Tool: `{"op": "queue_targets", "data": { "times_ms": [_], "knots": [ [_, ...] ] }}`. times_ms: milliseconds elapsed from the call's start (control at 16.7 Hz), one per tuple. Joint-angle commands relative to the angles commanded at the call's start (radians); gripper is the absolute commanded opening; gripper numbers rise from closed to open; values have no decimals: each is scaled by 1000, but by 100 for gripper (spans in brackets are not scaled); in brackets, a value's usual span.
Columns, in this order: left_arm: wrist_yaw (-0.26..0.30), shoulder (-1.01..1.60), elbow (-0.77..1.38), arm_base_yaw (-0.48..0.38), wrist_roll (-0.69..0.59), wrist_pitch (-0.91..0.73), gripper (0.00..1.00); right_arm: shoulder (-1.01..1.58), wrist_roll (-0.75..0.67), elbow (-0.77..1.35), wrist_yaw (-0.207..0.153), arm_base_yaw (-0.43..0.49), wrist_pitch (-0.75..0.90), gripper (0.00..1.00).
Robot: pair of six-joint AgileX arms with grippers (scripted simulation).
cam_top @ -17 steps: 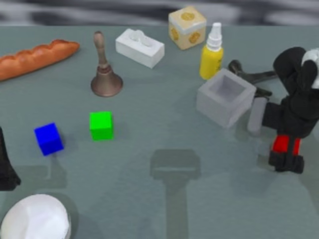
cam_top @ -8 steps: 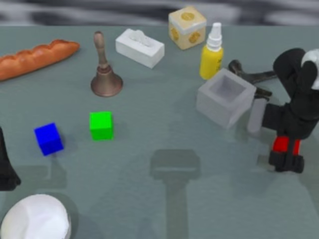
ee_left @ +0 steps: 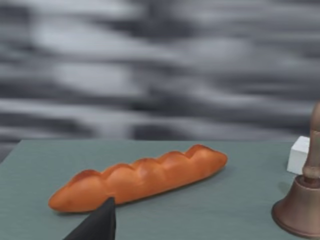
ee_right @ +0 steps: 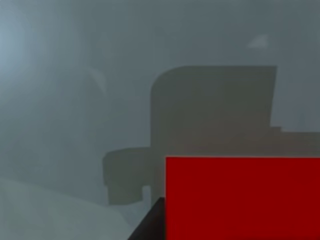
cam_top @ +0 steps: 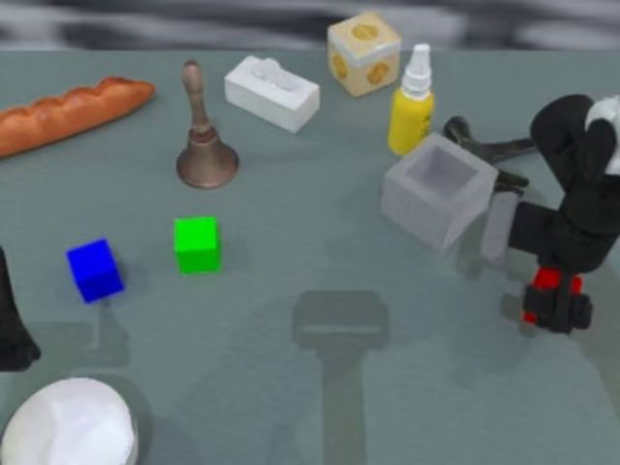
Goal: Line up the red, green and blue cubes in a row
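The left gripper [cam_top: 12,334] sat parked at the left edge; I could not tell its fingers. The blue cube [cam_top: 94,270] and green cube [cam_top: 197,243] waited. The right gripper [cam_top: 555,305] squeezed the red cube [cam_top: 547,281] between its fingers. I think it was carrying; next it should go beside the green one.

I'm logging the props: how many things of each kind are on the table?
Small cubes: 3 (red cube in the right hand, green cube, blue cube)
Cream emblem cube: 1
Grey hollow box: 1
Baguette: 1
Bell: 1
Spray bottle: 1
White block: 1
White bowl: 1
Dark tool: 1
Total: 11
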State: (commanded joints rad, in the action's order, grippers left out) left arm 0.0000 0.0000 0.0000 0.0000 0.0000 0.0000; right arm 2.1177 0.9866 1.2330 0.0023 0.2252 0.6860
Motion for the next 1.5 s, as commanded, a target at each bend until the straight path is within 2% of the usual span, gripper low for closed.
{"op": "queue_targets", "data": {
  "times_ms": [360, 420, 600, 960, 1260, 1380, 1500],
  "knots": [
    [0, 0, 0, 0, 0, 0, 100, 0, 0, 0, 0, 0, 0, 0],
    [0, 0, 0, 0, 0, 0, 100, -40, -19, 4, -9, 0, 38, 0],
    [0, 0, 0, 0, 0, 0, 100, -58, -14, 31, -9, 4, 79, 0],
    [0, 0, 0, 0, 0, 0, 100, -154, -15, 128, -10, 8, 279, 0],
    [0, 0, 0, 0, 0, 0, 100, -156, -18, 133, -10, 6, 287, 0],
    [0, 0, 0, 0, 0, 0, 100, -134, -34, 168, -10, 41, 304, 0],
    [0, 0, 0, 0, 0, 0, 100, -90, -70, 243, -9, 117, 336, 0]
  ]
}}
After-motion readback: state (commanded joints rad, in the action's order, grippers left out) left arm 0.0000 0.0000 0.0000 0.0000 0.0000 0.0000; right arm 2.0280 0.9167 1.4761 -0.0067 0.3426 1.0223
